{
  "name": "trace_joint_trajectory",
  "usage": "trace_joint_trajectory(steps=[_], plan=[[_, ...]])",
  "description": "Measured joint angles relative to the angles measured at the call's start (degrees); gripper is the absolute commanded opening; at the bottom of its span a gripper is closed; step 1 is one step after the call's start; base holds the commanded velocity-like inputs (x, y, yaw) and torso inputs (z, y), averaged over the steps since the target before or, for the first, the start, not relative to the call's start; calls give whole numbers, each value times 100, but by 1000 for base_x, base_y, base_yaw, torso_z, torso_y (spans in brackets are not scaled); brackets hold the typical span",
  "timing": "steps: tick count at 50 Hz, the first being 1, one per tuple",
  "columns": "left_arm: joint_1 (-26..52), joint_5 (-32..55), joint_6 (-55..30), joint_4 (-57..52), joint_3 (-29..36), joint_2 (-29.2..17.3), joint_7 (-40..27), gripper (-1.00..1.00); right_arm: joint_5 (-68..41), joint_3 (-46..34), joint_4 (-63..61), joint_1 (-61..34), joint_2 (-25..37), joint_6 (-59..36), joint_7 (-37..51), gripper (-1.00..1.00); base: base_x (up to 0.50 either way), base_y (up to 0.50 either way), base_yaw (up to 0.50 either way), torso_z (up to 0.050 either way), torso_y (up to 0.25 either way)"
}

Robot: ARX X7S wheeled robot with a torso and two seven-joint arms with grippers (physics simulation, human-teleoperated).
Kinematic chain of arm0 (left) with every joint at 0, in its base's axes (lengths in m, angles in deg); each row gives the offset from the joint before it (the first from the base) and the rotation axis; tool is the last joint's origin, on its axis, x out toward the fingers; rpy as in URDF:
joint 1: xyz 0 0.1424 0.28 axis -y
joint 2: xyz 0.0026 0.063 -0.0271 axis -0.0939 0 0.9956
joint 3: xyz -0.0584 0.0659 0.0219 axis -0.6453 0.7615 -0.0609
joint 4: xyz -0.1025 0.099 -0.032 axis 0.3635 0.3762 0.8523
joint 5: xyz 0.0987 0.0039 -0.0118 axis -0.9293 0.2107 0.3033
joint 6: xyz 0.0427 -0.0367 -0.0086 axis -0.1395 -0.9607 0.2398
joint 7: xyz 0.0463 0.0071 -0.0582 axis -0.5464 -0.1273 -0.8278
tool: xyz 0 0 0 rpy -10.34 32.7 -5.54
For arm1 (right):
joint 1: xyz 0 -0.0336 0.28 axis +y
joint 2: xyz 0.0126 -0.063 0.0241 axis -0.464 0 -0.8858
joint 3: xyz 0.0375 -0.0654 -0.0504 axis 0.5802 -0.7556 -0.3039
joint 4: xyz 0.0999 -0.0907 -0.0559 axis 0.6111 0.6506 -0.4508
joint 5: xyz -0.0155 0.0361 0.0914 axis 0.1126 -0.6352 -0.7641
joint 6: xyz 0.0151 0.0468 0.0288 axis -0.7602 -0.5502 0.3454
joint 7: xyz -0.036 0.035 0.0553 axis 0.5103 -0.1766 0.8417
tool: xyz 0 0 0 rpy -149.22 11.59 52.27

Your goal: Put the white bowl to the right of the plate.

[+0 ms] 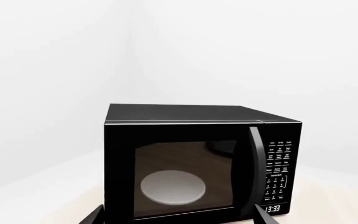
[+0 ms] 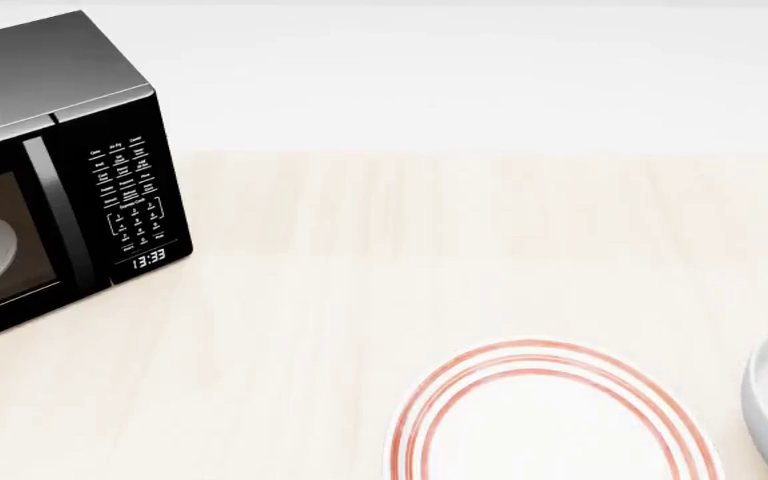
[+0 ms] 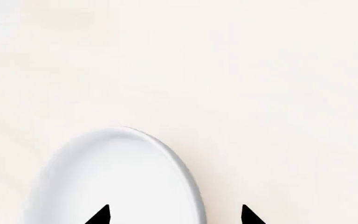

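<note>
The right claw (image 3: 174, 215) is hovering open, its tips straddling the white bowl's (image 3: 113, 179) rim, positioning to grip. The bowl is already sitting on the table (image 2: 357, 260) right of the plate (image 2: 551, 420). The left claw's (image 1: 177, 218) tips are standing apart, facing the microwave (image 1: 197, 161).

Bright, even, diffuse light fills all three views, with no clear source and almost no cast shadows. The pale table (image 2: 357, 260) is close to washed out, so its grain barely shows, and the walls blend into white. The black microwave (image 1: 201, 161) gives the only strong contrast; its glass door reflects the wood faintly, and its top shows a soft grey sheen. Edges are crisp in the head and left wrist views but blurred in the right wrist view, without visible lens distortion
</note>
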Motion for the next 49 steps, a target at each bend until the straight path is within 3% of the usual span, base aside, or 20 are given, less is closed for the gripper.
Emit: trace_joint_trajectory(steps=[17,28,41,46,49], plan=[[-44,0,49,-30,27,-17,12,100,3028,-176,-3930,-1782,1133,1928,2061,100,0,0,0,0,0],[-115,-76,116,-94,145,-31,66,100,4608,-209,-5741,-2176,1289,2495,3127,100,0,0,0,0,0],[-215,-173,131,-288,305,-81,115,100,6438,-332,-7471,-1829,1078,3248,4202,100,0,0,0,0,0],[-255,-332,189,-324,505,-87,182,100,7369,-413,-7940,-1285,856,3535,4641,100,0,0,0,0,0],[-291,-474,257,-335,678,-88,245,100,8069,75,-8192,-497,737,3313,4844,100,0,0,0,0,0]])
